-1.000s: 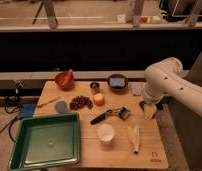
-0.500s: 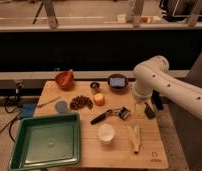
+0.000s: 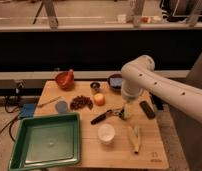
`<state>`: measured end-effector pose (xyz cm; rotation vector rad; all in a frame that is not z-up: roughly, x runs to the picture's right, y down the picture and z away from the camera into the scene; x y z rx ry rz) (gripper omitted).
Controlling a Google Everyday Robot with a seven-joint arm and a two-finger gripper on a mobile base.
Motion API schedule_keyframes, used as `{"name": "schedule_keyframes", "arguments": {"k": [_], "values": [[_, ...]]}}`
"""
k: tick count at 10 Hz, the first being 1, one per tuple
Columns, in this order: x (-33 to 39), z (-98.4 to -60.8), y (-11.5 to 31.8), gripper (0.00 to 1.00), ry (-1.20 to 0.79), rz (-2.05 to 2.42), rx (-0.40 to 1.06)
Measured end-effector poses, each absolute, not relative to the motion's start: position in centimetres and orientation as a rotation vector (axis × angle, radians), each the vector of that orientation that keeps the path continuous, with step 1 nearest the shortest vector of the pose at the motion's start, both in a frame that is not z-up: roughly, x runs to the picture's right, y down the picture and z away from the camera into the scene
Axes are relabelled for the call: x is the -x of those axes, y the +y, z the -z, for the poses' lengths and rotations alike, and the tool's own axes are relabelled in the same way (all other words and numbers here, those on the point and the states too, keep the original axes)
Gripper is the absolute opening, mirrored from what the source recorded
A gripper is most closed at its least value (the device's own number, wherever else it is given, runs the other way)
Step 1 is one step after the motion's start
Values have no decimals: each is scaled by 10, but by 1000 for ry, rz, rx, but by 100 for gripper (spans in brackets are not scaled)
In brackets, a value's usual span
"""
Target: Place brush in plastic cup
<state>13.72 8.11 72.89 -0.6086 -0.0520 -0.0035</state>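
Brush point(image 3: 106, 116) lies flat near the middle of the wooden table point(image 3: 119, 152), its black handle pointing front-left and its darker head back-right. The gripper point(image 3: 127, 110) is well above the table near that head end, on the tip of the white arm point(image 3: 159, 87) that reaches in from the right. Whether it is clenched on the brush or loose, I cannot tell (the two overlap in view).

The plastic cup point(image 3: 61, 106), a dull bluish disc, sits well apart to the left, just behind the green tray point(image 3: 24, 150) and beside a pile of brown bits point(image 3: 81, 102). A white cup point(image 3: 106, 133) stands in front of the brush, nearer the table's front edge. A small orange fruit point(image 3: 99, 99) is just behind the handle, and a flat black bar point(image 3: 147, 110) lies to the right of the gripper.
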Motion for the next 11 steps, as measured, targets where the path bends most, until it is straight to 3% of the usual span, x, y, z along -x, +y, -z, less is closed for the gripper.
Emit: {"name": "schedule_keyframes", "arguments": {"k": [11], "values": [[-85,-750,83,80,-60,23,591]]}}
